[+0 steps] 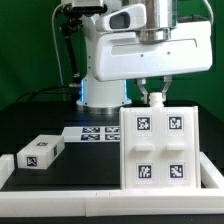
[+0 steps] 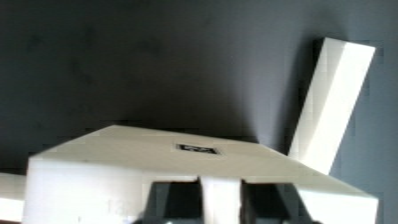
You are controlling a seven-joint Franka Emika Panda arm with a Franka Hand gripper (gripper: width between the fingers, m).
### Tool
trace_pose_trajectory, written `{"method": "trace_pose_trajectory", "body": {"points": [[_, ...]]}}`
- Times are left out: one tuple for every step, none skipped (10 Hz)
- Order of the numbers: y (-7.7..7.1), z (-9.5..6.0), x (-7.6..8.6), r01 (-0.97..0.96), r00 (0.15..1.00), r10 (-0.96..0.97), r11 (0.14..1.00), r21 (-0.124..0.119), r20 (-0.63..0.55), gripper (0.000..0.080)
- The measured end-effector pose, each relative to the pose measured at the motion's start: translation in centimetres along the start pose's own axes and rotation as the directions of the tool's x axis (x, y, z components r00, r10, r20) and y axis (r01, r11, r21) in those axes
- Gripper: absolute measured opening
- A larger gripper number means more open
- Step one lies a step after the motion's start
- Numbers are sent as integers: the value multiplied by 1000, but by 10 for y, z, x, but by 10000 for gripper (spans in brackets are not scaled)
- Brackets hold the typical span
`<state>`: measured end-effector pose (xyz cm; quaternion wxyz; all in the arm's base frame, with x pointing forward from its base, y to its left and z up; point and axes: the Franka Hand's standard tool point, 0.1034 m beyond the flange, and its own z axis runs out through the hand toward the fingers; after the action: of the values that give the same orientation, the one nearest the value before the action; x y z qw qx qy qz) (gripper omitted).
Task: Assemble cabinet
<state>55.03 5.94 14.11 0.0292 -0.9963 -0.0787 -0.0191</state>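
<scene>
Gripper (image 1: 151, 98) at cabinet (image 1: 160, 150) top edge, opening not discernible, wrist view alone shows top tag (image 2: 196, 149)

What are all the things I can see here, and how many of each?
Large white box-shaped cabinet shell with four black-and-white square tags: one, white, standing on the table at the exterior view's right.
Small white rectangular block with several tags: one, white, lying at the exterior view's left, apart from the cabinet shell.
Thin flat marker board: one, white with black tags, lying behind and between the block and the cabinet shell.
Flat black table: one, black, under everything.
Raised white rim: one, white, along the table's front edge.
Robot arm: one, white, behind the cabinet shell.
Gripper: one, at the cabinet shell's top edge; open or shut, cannot tell.
</scene>
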Motion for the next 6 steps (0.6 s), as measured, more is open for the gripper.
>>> {"method": "trace_pose_trajectory", "body": {"points": [[0,-3,3,-1,1000,1,1000,0,-2,97],[-2,-4,6,0,1000,0,1000,1,-2,82],[-3,-4,7,3,1000,-3,1000,2,2,82],[-3,-3,7,3,1000,-3,1000,2,3,65],[-3,-3,6,3,1000,-3,1000,2,3,65],[-3,-3,6,4,1000,-4,1000,2,4,165]]}}
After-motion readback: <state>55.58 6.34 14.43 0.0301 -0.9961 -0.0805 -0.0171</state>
